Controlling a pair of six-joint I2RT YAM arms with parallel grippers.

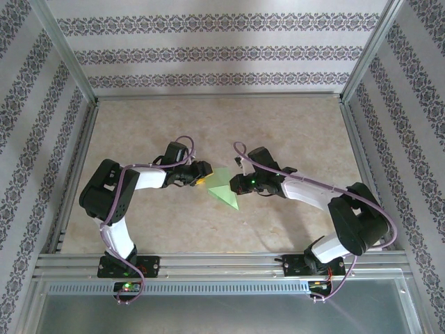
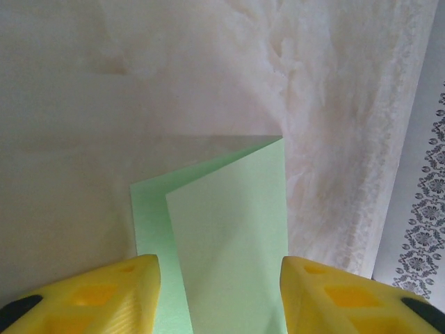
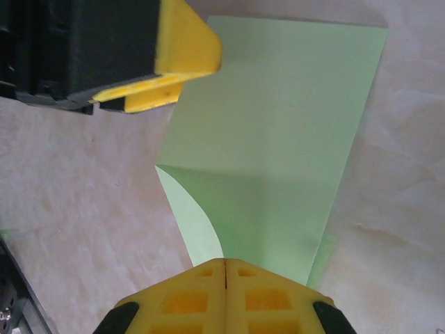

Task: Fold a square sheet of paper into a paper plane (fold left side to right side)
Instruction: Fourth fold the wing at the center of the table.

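Note:
The light-green square sheet of paper [image 1: 226,195] lies partly folded on the table between the two arms. In the left wrist view its upper layer [image 2: 229,216] stands raised over a lower layer, with a crease along the right side. My left gripper [image 2: 217,263] is open, its yellow fingers [image 2: 118,292] on either side of the sheet. My right gripper [image 3: 226,264] is shut, its tips meeting at the paper's [image 3: 278,118] near edge, where a flap curls up. Whether paper is pinched there I cannot tell. From above, the left gripper [image 1: 203,180] and right gripper [image 1: 235,185] face each other across the sheet.
The marbled beige table [image 1: 222,125] is walled by patterned panels on three sides. A metal rail [image 1: 222,264] with both arm bases runs along the near edge. A finger of the left gripper [image 3: 186,42] hangs over the paper's far corner in the right wrist view.

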